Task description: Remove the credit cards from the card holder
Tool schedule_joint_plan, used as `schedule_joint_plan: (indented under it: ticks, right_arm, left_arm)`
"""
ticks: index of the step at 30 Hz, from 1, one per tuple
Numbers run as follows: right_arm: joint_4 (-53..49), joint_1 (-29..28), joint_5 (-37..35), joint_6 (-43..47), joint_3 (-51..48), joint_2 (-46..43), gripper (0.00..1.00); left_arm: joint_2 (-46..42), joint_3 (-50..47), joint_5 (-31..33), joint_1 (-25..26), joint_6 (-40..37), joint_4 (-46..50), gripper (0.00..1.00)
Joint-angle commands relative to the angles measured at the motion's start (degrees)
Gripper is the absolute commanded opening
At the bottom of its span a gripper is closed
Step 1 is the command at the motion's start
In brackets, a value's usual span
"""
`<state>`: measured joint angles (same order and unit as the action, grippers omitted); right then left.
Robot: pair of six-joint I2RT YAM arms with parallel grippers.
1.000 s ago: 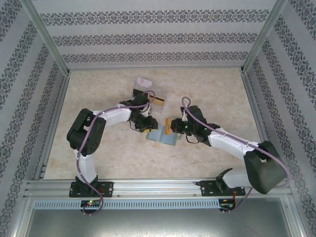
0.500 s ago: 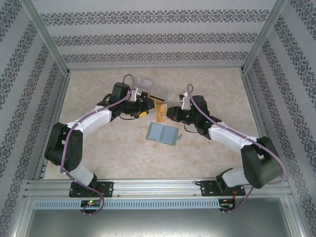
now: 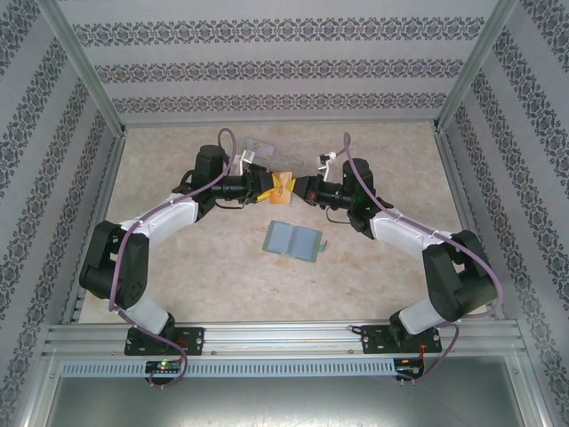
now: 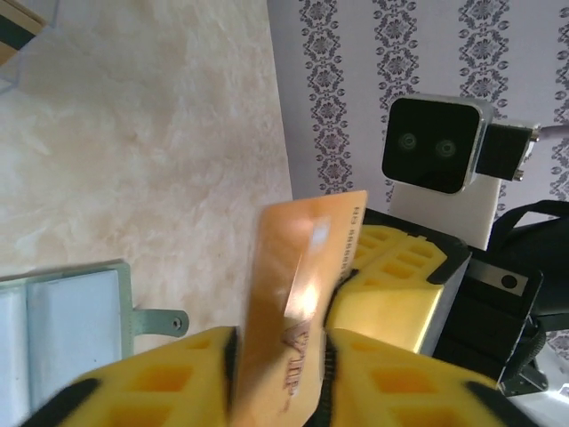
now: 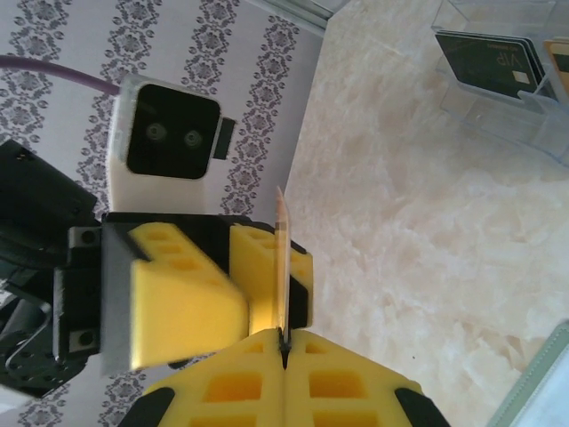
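Observation:
A gold-orange credit card [image 3: 282, 187] hangs in the air between both grippers, behind the card holder [image 3: 294, 240]. My right gripper [image 3: 300, 189] is shut flat on one end of it; in the right wrist view the card [image 5: 281, 258] stands edge-on out of the closed pads [image 5: 283, 342]. From the other side my left gripper [image 3: 267, 186] is closing its pads on the card, with the card's face [image 4: 307, 258] showing. The pale grey-green holder lies open on the table, its side tab [image 4: 156, 320] visible. A dark card [image 5: 489, 58] stands in the clear box.
The clear plastic compartment box [image 3: 267, 151] sits at the back, just behind the left gripper, with cards in it. Patterned walls and metal frame posts enclose the table on three sides. The right gripper's fingers [image 4: 391, 276] and camera face the left wrist closely.
The right gripper lifted the gold-orange card away from the holder toward the back. The left arm swung back to meet it, open, and is now closing around the card.

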<state>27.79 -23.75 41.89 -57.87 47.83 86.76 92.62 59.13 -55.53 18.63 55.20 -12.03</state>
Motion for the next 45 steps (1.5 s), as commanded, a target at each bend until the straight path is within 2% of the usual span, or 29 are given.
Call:
schedule_joint_plan:
  ticks: [1,3,5,7,12,14,17,21,23,26,28,30,35,41,45]
  right_arm:
    - [3.81,0.37,2.44,-2.45,0.94,0.78,0.0]
    - [4.85,0.37,2.58,-3.73,0.81,0.97,0.0]
    - [6.93,0.3,2.63,-5.4,0.45,1.05,0.06]
    - [9.0,0.12,1.26,-7.53,-0.56,0.76,0.15]
    - [13.74,-1.8,-2.56,-13.24,-2.6,0.74,0.22]
    - [16.52,-2.58,-3.49,-15.45,-2.98,1.44,0.22]
    - [20.37,-3.39,-4.84,-17.94,-3.62,2.59,0.16]
    - [18.92,-3.93,-6.36,-16.69,-3.12,3.55,0.02]
    - [15.62,-4.01,-6.92,-13.98,-2.37,3.77,0.0]
    - [5.19,-4.18,-9.09,-5.97,-0.15,3.52,0.0]
    - [-4.16,-4.37,-12.15,2.49,2.44,3.31,0.0]
    - [-11.09,-4.46,-14.83,9.65,5.01,3.88,0.0]
    - [-28.87,-5.08,-23.26,29.15,14.97,8.84,0.0]
    - [-40.04,-5.85,-30.18,50.17,26.63,15.09,0.0]
    - [-46.33,-5.87,-30.85,63.26,34.49,19.14,0.0]
  left_arm:
    - [-1.91,-0.72,-2.32,-0.61,2.6,-6.32,0.2]
    - [-2.32,-1.26,-1.91,-0.61,3.45,-7.45,0.09]
    - [-2.6,-1.92,-0.82,-0.6,5.08,-8.99,0.05]
    - [-3.19,-2.46,1.1,-0.61,6.68,-9.51,0.02]
    - [-4.34,-3.39,4.7,-0.59,10.07,-10.84,0.0]
    - [-4.69,-3.78,5.64,-0.55,10.8,-11.03,0.0]
    - [-4.9,-4.19,6.35,-0.58,11.26,-10.36,0.0]
    - [-4.05,-4.38,6.28,-0.68,12.5,-9.57,0.0]
    - [-4.11,-4.16,6.95,-0.82,11.54,-6.16,0.11]
    - [-4.95,-3.32,10.22,-1.71,7.09,3.58,0.34]
    - [-5.66,-2.46,13.71,-2.55,2.84,11.96,0.52]
    - [-5.92,-1.51,17.3,-3.45,-1.4,19.79,0.63]
    - [-6.7,-0.89,22.77,-6.43,-8.74,31.32,0.76]
    - [-7.93,0.99,26.39,-7.79,-15.9,40.34,0.88]
    - [-9.53,1.44,28.42,-8.81,-19.56,43.77,0.97]
